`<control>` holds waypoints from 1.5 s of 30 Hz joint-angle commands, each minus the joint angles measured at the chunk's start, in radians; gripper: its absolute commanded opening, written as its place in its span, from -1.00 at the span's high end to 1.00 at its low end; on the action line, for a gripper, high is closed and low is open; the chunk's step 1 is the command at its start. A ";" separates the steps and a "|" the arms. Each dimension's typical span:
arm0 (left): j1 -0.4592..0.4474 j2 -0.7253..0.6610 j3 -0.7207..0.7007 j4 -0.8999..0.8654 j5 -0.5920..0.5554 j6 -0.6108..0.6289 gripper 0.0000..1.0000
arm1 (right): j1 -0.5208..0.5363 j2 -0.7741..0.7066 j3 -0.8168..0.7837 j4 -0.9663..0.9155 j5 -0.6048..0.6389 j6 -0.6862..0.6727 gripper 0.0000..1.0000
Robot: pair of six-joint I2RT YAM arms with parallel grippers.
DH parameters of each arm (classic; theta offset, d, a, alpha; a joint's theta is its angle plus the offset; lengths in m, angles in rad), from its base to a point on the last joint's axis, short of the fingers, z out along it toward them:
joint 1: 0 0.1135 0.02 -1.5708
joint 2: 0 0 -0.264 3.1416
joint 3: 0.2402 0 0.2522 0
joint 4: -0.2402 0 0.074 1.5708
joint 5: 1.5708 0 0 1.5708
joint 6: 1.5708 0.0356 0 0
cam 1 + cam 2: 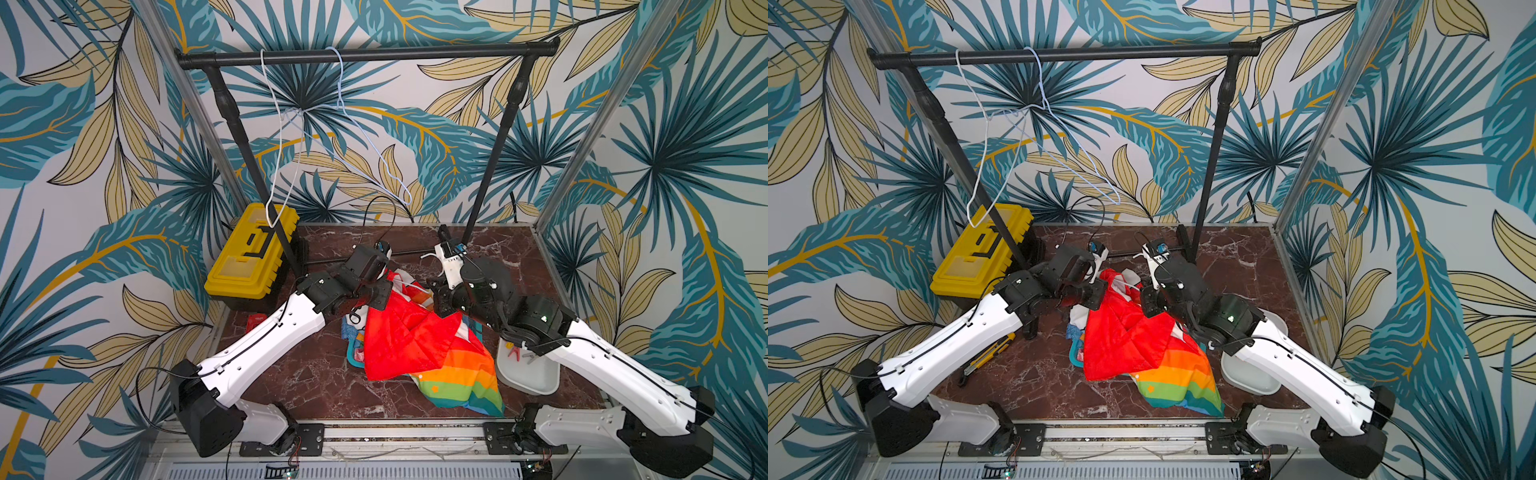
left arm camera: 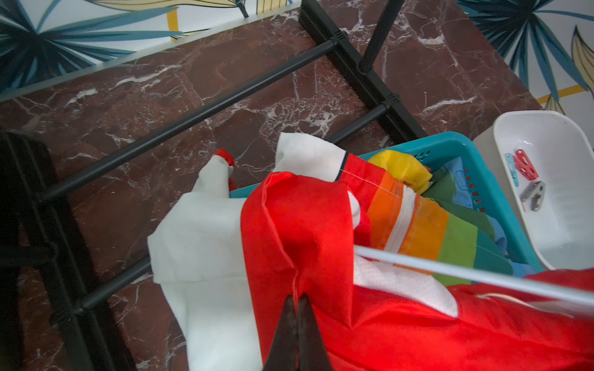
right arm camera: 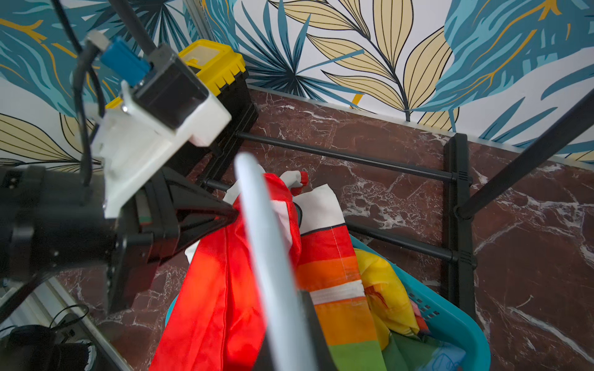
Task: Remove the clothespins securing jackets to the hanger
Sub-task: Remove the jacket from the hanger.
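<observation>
Left fingers (image 2: 284, 327) pinch the red hood (image 2: 299, 231) of a rainbow-striped jacket (image 1: 457, 370) lying centrally on the marble surface (image 1: 299, 374), hood rearward, hem frontward, over a teal plastic basket (image 2: 450, 141) of clothes; right fingers (image 3: 313, 327) clamp a pale hanger rod (image 3: 266, 257); a white tub (image 2: 562, 231) holds loose clothespins (image 2: 525, 167).

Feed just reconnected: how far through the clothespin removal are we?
Done: two bare wire hangers hang on the black rail; red and pale-blue pegs lie in the white tub. In hand: left gripper pinches the red-hooded rainbow jacket, right gripper apparently holds its white hanger. Left: freeing that jacket; no peg visible on it.
</observation>
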 commanded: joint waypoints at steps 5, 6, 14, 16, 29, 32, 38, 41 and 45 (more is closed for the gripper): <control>0.085 -0.038 -0.045 0.006 -0.132 -0.109 1.00 | 0.007 -0.137 -0.078 -0.037 -0.063 -0.026 1.00; 0.091 -0.040 -0.053 0.012 -0.135 -0.113 1.00 | 0.007 -0.152 -0.082 -0.047 -0.062 -0.023 1.00; 0.116 -0.029 -0.087 0.039 -0.135 -0.139 1.00 | 0.006 -0.320 -0.176 -0.041 0.014 -0.006 1.00; 0.129 -0.022 -0.090 0.043 -0.142 -0.141 1.00 | 0.005 -0.347 -0.183 -0.041 0.016 -0.013 1.00; -0.006 0.053 -0.099 0.088 0.037 -0.045 1.00 | 0.005 -0.362 -0.255 0.229 0.225 -0.033 1.00; -0.050 0.046 -0.135 0.122 0.022 -0.071 1.00 | 0.005 -0.277 -0.216 0.321 0.287 -0.081 1.00; -0.087 0.045 -0.225 0.184 0.021 -0.107 1.00 | -0.055 -0.139 -0.125 0.477 0.379 -0.111 1.00; -0.098 0.050 -0.240 0.203 0.016 -0.118 1.00 | -0.135 -0.086 -0.091 0.519 0.350 -0.075 1.00; -0.113 0.015 -0.208 0.205 -0.009 -0.053 0.06 | -0.193 -0.033 -0.035 0.552 0.396 -0.040 1.00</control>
